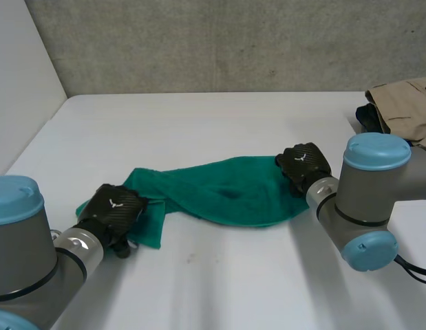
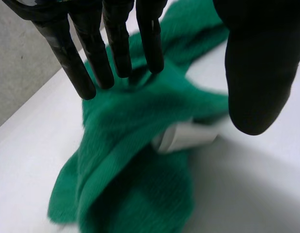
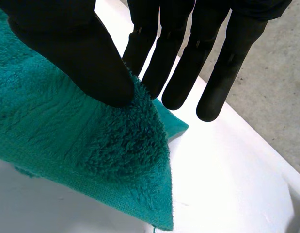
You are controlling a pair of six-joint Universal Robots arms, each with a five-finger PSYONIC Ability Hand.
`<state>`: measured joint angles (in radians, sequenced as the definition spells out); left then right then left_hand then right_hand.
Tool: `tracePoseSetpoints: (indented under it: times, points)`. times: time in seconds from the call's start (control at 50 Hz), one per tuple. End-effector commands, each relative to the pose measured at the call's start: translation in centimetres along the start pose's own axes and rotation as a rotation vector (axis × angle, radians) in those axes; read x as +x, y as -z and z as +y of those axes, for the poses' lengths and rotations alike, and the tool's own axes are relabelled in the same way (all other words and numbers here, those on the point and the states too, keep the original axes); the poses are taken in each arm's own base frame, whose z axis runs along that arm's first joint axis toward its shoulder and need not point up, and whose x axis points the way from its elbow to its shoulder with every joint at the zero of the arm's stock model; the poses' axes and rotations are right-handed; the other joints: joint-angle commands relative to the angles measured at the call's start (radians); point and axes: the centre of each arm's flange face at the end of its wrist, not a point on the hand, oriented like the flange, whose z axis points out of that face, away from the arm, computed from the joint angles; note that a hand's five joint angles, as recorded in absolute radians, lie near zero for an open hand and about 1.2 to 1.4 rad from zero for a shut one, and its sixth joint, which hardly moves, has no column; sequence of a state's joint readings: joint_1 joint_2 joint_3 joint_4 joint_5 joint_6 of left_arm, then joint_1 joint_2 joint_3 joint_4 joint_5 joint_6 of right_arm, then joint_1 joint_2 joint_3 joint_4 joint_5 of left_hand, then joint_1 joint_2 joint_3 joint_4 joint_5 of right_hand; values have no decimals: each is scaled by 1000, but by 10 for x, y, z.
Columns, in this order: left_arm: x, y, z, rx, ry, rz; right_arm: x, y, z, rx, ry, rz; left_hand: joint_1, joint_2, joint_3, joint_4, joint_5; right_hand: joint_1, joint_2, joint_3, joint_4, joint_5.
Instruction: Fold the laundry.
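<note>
At three o'clock the green towel (image 1: 226, 192) is pinched by the right hand (image 1: 303, 165); at nine, the left hand (image 1: 113, 210) is spread; it could be bunched by one-sided pulling.

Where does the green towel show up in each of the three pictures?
Head view: towel on the table, stretched between left hand and right hand.
Left wrist view: towel beneath the left hand's fingertips.
Right wrist view: towel corner pinched under the right hand's thumb.
Shared landmark: the white table.
</note>
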<state>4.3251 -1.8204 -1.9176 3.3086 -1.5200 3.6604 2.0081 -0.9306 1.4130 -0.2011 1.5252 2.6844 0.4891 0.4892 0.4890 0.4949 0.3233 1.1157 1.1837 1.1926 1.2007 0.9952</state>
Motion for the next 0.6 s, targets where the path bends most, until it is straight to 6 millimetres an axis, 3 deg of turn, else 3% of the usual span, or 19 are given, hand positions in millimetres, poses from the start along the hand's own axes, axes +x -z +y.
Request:
tracePoseSetpoints:
  times: [0.02,0.2,0.24,0.28,0.36,0.46,0.6]
  points:
    - [-13,-30,17,-12,-62,-28,-5,1,3,-8,12,-13,153,152,153,147,144,281,213,204,196,227]
    - [-11,-44,16,20,-25,16,-3,2,5,-13,29,-10,367,367,367,361,358,281,213,204,196,227]
    - [-11,-46,15,30,-20,21,-2,2,5,-13,30,-7,493,493,493,487,484,281,213,204,196,227]
    - [-12,-47,13,43,-7,26,0,2,4,-10,32,-2,883,882,883,877,874,281,213,204,196,227]
    - [-17,-42,5,69,25,18,6,5,-2,-9,62,8,907,907,907,901,898,281,213,204,196,227]
    - [-38,-13,-30,158,111,-39,27,16,-20,-22,185,38,907,907,907,901,898,281,213,204,196,227]
    - [-105,36,-83,323,305,-191,96,53,-77,13,369,190,907,907,907,901,898,281,213,204,196,227]
